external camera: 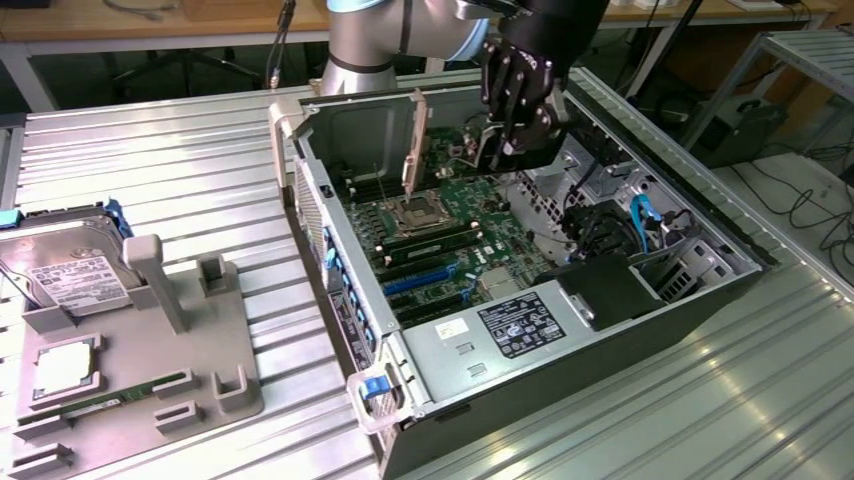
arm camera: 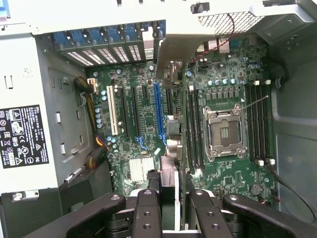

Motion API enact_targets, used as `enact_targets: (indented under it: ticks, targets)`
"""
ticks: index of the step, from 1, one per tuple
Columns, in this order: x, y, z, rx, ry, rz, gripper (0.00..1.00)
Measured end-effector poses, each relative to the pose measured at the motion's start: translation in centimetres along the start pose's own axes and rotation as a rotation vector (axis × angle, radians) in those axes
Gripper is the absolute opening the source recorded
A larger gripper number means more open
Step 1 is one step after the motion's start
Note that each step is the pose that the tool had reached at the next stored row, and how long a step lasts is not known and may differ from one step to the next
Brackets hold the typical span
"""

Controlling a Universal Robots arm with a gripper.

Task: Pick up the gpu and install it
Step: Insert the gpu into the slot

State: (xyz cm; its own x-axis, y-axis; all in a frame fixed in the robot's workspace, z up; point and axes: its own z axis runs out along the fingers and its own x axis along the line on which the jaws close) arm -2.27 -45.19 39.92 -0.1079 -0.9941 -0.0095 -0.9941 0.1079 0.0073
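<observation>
GPU lifted and held over the open case, not yet seated.

The gripper (external camera: 514,135) had its jaws closed on the top edge of the gpu (external camera: 415,140), which hung edge-down above the motherboard (external camera: 461,235); pickup looked done, while seating it in a slot (arm camera: 159,111) remained.

Table (external camera: 174,140): ribbed silver metal slats, running across my work area. On it, toward the exterior view's right, an open black computer case (external camera: 561,380) lying on its side with the motherboard facing up. On it, toward the exterior view's left, a grey moulded fixture tray (external camera: 200,370) with upright posts, and at that tray's far end a silver hard drive (external camera: 74,280) with a white label.
</observation>
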Motion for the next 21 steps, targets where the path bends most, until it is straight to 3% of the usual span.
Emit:
enact_targets:
  ticks: [21]
  targets:
    - [0.01, 0.00, 0.72, -0.0009, 0.0001, 0.000, 0.28]
